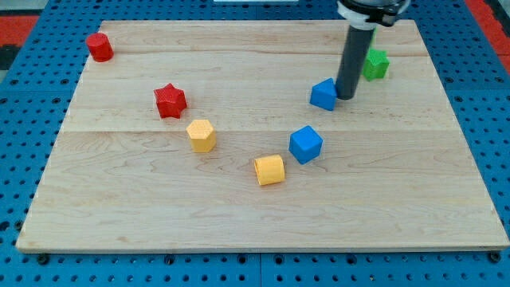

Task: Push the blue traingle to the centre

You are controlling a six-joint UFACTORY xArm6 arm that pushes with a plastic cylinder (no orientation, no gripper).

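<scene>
no readable text, no labels, no brands, no numbers, no signs anywhere

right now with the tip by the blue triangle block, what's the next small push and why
Probably a short push toward the view's lower left. My tip sits against the right side of the blue triangle block, which lies up and right of the middle of the wooden board. Pushing that way should slide it centreward, into the gap above the yellow hexagonal block and the blue cube.

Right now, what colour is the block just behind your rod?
Green, seen in the camera view, just right of my tip, which touches the blue triangle.
</scene>
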